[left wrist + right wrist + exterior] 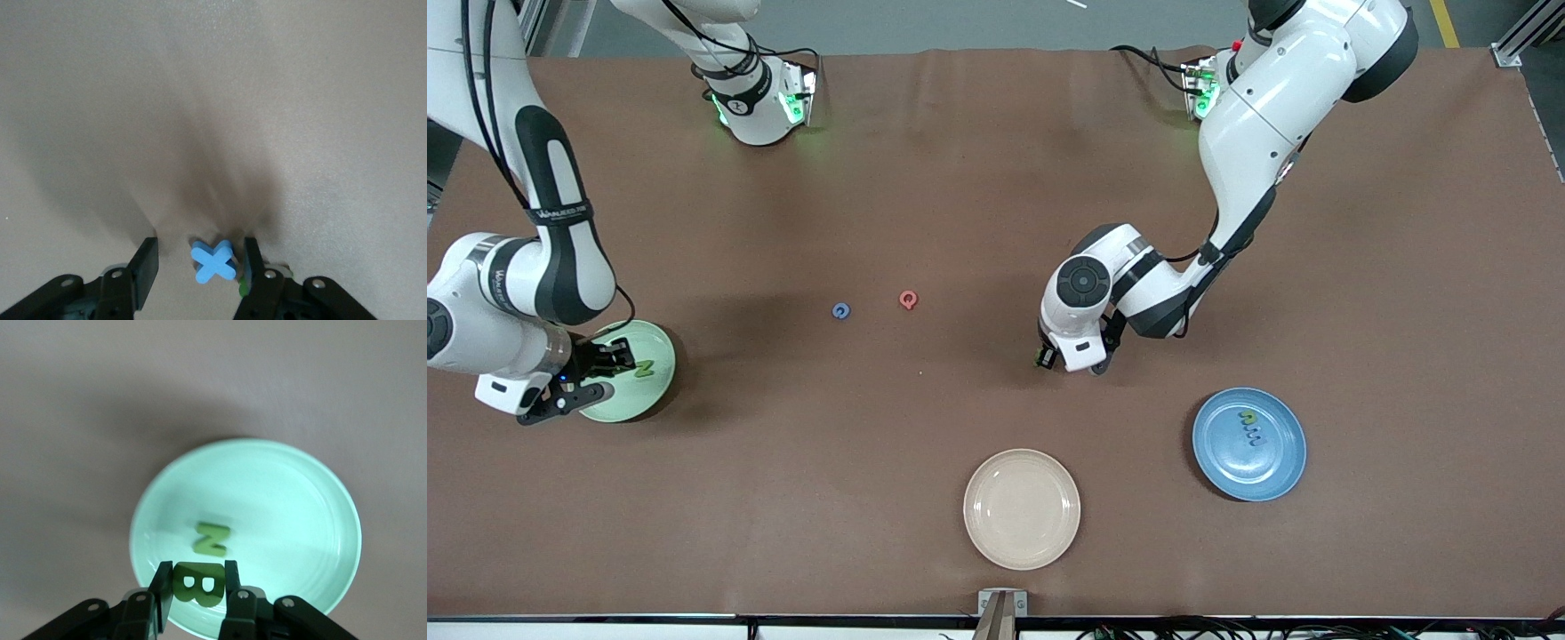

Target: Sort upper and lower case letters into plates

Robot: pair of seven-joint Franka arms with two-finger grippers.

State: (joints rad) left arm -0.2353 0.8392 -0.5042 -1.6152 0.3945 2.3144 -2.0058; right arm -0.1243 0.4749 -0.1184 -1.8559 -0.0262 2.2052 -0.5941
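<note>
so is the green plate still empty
No, a green N already lies on the green plate, and the right gripper holds a green B over it.

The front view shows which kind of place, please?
Probably a robotics lab: two robot arms stand at a brown-covered table with only plates, such as the cream plate, toy letters and cables along its edge.

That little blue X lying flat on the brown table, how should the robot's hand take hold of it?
Probably from straight above. The blue X lies flat on the table, so only its edges offer a hold. The left end effector already has one finger on either side, jaws apart; pinching across two opposite arm tips, or the narrow waist, looks safest.
</note>
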